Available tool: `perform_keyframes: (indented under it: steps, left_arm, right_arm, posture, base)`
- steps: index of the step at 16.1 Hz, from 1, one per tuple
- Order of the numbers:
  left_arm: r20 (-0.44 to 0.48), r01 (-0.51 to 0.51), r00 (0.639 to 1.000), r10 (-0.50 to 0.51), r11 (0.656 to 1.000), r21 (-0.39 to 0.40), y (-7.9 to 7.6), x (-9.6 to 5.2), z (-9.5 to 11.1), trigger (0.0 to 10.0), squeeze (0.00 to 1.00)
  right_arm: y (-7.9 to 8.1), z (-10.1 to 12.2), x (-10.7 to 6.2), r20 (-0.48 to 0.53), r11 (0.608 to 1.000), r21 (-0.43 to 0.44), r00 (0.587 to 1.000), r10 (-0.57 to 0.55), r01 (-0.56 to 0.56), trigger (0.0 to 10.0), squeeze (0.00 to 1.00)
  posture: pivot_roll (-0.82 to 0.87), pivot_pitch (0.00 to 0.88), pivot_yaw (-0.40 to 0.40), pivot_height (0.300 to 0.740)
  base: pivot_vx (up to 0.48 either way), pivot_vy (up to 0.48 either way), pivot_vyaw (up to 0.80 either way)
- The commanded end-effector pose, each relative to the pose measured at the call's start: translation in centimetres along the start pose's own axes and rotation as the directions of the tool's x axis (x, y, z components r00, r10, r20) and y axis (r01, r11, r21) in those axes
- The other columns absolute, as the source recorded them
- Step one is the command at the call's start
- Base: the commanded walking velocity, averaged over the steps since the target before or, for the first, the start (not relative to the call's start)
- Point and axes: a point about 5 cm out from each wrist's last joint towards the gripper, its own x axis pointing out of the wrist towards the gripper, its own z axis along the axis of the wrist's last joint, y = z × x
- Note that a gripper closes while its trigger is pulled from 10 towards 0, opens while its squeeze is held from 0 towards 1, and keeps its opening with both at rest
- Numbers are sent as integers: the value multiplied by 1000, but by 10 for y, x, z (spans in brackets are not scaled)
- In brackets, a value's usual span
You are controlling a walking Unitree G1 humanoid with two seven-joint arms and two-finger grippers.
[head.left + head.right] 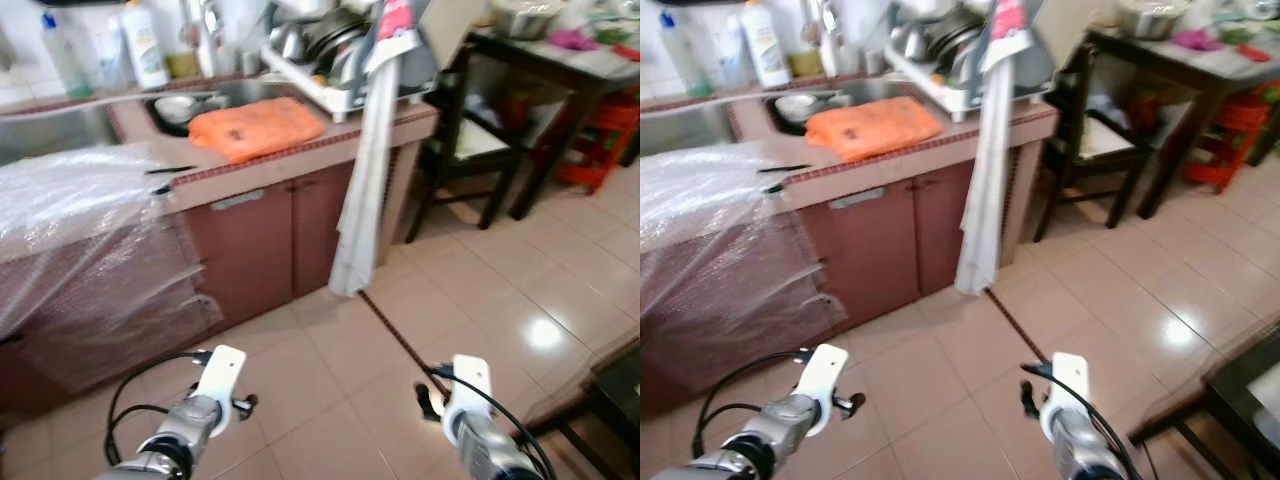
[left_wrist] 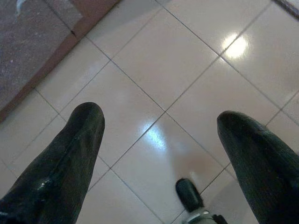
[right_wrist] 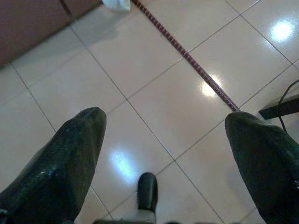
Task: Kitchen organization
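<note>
- Desk (image 1: 300, 155) of red-brown tile, cabinet doors below; landmark for all items.
- Orange cloth (image 1: 257, 127) lies on the desk, beside the sink (image 1: 190, 105).
- Dish rack (image 1: 335, 60) sits on the desk's far end; a pale towel (image 1: 362, 200) hangs off that corner.
- Left claw (image 2: 159, 154) spread, empty, over floor tiles (image 1: 480, 290) before the desk.
- Right claw (image 3: 163, 154) spread, empty, likewise.

Kitchen counter (image 1: 300, 160), orange cloth (image 1: 258, 127), dish rack (image 1: 330, 85)
</note>
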Motion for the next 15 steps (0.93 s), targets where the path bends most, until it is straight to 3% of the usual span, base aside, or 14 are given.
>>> perform_keyframes:
  steps: [1,7,12,15]
  left_arm:
    - [-15,-15,1000,15,1000,0,8,-2,-4,10000,0]
    - [-21,-16,1000,16,1000,8,8,-2,-5,10000,0]
    - [-22,-16,1000,17,999,34,9,-2,-4,10000,0]
    - [-19,-14,1000,15,999,37,8,-2,-4,10000,0]
  right_arm:
    - [6,-1,0,-7,1000,3,1000,15,-15,10000,0]
    - [7,-1,0,-9,1000,11,1000,13,-13,10000,0]
    - [8,-1,1,-10,1000,13,1000,10,-10,10000,0]
    - [8,-1,1,-11,1000,12,1000,10,-10,10000,0]
  posture:
    - [-59,42,-15,740]
    - [-57,40,-10,740]
    - [-59,37,-2,740]
    - [-59,36,-2,740]
  base:
    - [386,0,0]
    - [389,0,0]
    - [359,0,-690]
    - [133,0,0]
